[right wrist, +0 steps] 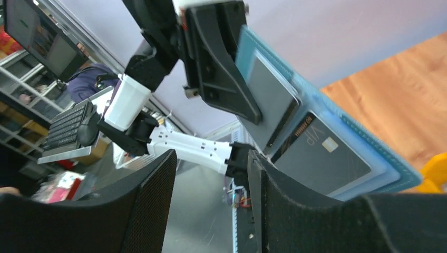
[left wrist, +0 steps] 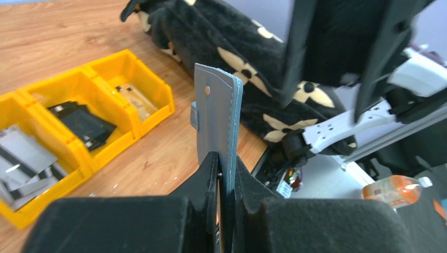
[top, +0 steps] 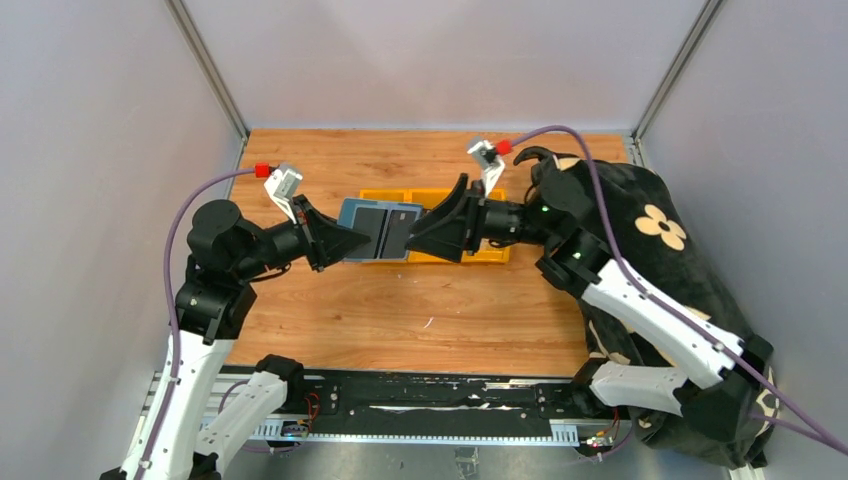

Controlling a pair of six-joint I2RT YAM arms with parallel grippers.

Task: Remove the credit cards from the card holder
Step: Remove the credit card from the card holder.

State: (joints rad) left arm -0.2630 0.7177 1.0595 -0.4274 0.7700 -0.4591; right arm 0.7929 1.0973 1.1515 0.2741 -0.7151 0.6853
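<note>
Clamped narrow on one edge of the slate-blue card holder (left wrist: 216,116), the fingers (left wrist: 208,174) of the left gripper (left wrist: 225,174) hold it out, apparently clear of the wooden table (top: 400,310). Its card side is turned up toward the overhead camera and its free edge points at the other arm. Opposite, the right gripper (right wrist: 211,158) has its fingers (right wrist: 142,211) about half open around nothing, still closing, and is poised just beside that free edge; whether a fingertip touches the holder cannot be told. Two of the credit cards sit in the holder's pockets in the right wrist view: a dark grey card (right wrist: 321,158) marked VIP, nearer the open gripper, and another dark grey card (right wrist: 269,95) closer to the left arm's clamp. The clamp on the far edge appears chosen to leave the cards exposed and to brace the holder against a pull. The step in hand looks to be lining up on the VIP card, which will probably need a thin, flat pinch on its edge and a draw straight along the pocket. A skewed tug could drag the holder out of the clamp. Behind the arms stand the yellow bins (left wrist: 105,150), holding flat dark and pale pieces that may be cards already removed, which suggests the job is partly done. A black bag (top: 650,230) with pale flowers lies to the right.
</note>
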